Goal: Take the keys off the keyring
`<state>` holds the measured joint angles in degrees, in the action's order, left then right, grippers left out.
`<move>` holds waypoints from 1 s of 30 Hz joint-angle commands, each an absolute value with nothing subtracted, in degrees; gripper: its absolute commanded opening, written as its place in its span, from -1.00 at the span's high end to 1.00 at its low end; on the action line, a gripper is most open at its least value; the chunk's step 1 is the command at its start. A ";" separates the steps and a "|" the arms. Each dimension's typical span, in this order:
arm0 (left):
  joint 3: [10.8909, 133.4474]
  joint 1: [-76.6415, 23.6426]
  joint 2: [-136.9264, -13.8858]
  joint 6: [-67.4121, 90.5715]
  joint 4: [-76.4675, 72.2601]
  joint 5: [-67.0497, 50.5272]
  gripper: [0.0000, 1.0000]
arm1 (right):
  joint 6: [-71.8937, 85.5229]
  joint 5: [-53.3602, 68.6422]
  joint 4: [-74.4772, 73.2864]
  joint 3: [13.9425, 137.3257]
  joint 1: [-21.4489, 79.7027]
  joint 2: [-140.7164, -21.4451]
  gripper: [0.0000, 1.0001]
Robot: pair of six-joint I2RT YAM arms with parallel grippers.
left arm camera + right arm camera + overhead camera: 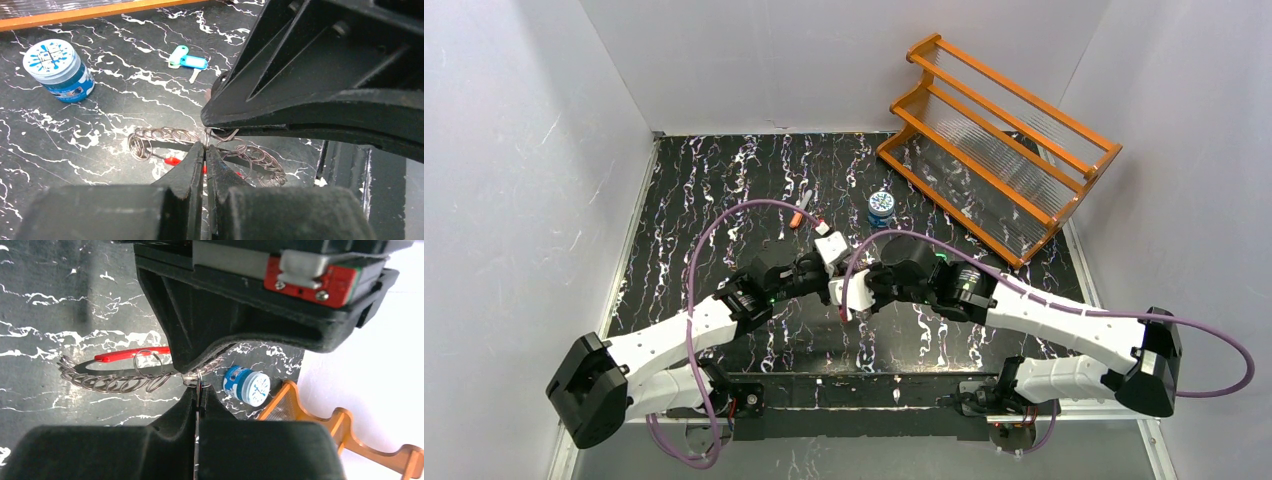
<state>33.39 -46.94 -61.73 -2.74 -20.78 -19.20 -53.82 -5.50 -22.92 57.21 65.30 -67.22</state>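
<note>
The keyring (162,135) is a loop of silvery coiled wire with a red section (172,161), hanging just above the black marbled table. My left gripper (206,149) is shut on its wire at the middle. My right gripper (199,388) faces it tip to tip and is shut on a thin metal ring of the same keyring (107,381), next to the red section (131,355). In the top view both grippers, left (824,270) and right (856,286), meet at the table's centre and hide the ring. A silvery key with teal and blue tags (187,60) lies loose beyond.
A small round blue tin (881,208) stands just behind the grippers and shows in both wrist views (58,70) (246,385). An orange rack (999,140) fills the back right. A small orange and silvery item (802,214) lies behind the left gripper. White walls enclose the table.
</note>
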 commanded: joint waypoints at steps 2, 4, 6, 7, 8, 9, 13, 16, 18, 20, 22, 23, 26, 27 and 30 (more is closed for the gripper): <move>34.59 -46.70 -61.69 1.45 -21.81 -17.69 0.92 | -63.82 -4.41 -13.82 54.43 66.18 -61.45 0.97; 34.63 -46.72 -61.22 1.91 -21.70 -17.20 0.80 | -66.98 -4.76 -12.18 52.16 66.18 -59.42 0.97; 34.64 -46.59 -60.81 2.23 -21.73 -17.51 0.69 | -67.96 -5.11 -15.02 53.60 66.18 -59.95 0.97; 34.69 -46.61 -60.63 2.38 -21.84 -17.99 0.62 | -67.94 -5.31 -17.09 54.64 66.18 -60.52 0.97; 34.74 -46.64 -60.39 2.33 -21.87 -18.52 0.55 | -67.94 -5.40 -18.33 55.30 66.18 -60.93 0.97; 34.74 -46.63 -60.12 2.29 -21.86 -18.95 0.47 | -67.98 -5.40 -18.94 55.65 66.18 -61.06 0.97; 34.93 -45.83 -58.40 1.67 -21.43 -21.50 0.22 | -68.14 -5.54 -19.20 55.65 66.18 -60.90 0.97; 34.95 -44.19 -56.85 0.90 -21.08 -24.22 0.02 | -68.27 -5.26 -19.38 55.82 66.18 -60.95 0.97; 35.10 -43.06 -55.85 0.26 -20.44 -25.49 -0.10 | -68.37 -5.60 -19.26 55.71 66.18 -61.08 0.97; 35.30 -42.34 -55.04 -2.59 -19.21 -26.06 -0.22 | -67.54 -6.10 -18.64 55.33 66.18 -61.12 0.97; 35.49 -42.19 -54.41 -4.58 -17.58 -25.73 -0.34 | -63.13 -6.94 -18.00 55.65 66.17 -61.56 0.97; 35.51 -42.19 -54.02 -5.14 -16.97 -25.51 -0.38 | -60.83 -7.42 -18.52 56.33 66.18 -62.06 0.97; 34.77 -42.20 -52.64 -5.78 -16.24 -24.95 -0.43 | -53.15 -8.14 -22.53 60.47 66.18 -64.75 0.97; 34.36 -42.21 -51.94 -6.02 -16.21 -25.04 -0.45 | -50.36 -8.33 -24.12 62.06 66.17 -65.77 0.97; 33.16 -42.27 -50.59 -6.22 -16.29 -25.17 -0.49 | -41.85 -9.17 -27.45 65.98 66.18 -68.55 0.97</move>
<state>33.47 -42.44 -53.52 -4.36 -17.08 -23.94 -54.70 -7.46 -24.32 58.92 65.93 -66.32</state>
